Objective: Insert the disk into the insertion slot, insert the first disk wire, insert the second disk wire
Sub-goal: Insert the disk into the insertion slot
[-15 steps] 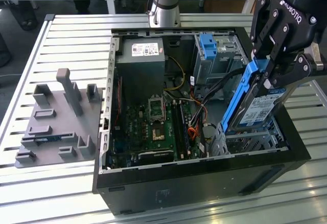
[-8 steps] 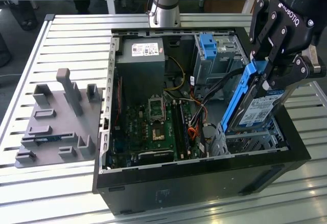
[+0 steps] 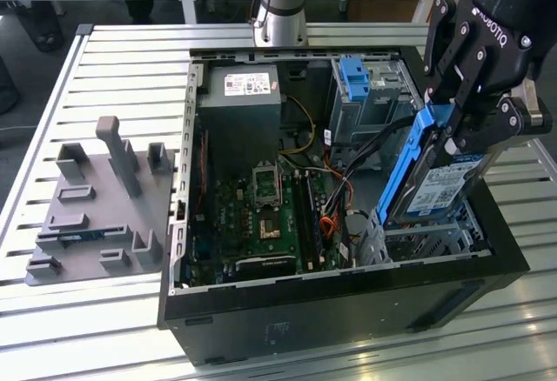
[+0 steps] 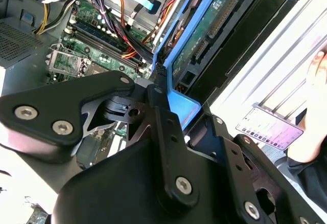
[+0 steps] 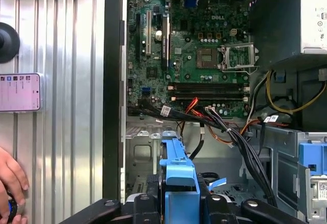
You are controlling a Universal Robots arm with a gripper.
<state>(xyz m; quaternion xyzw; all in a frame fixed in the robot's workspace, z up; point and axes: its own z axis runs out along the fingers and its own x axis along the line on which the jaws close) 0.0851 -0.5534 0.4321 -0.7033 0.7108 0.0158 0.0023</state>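
Pincer point(image 3: 454, 129): clamped on the disk point(image 3: 438, 188), at its blue frame
Disk: steeply tilted, lower end near the insertion slot point(image 3: 431, 240)

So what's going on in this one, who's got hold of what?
The arm's gripper is shut on the disk, clamping its blue caddy. The disk is tilted steeply over the open computer case, with its lower end down at the insertion slot on the exterior view's right. It is not yet lying flat inside. In the first wrist view, a person's hand is on the table outside the case, near a phone.
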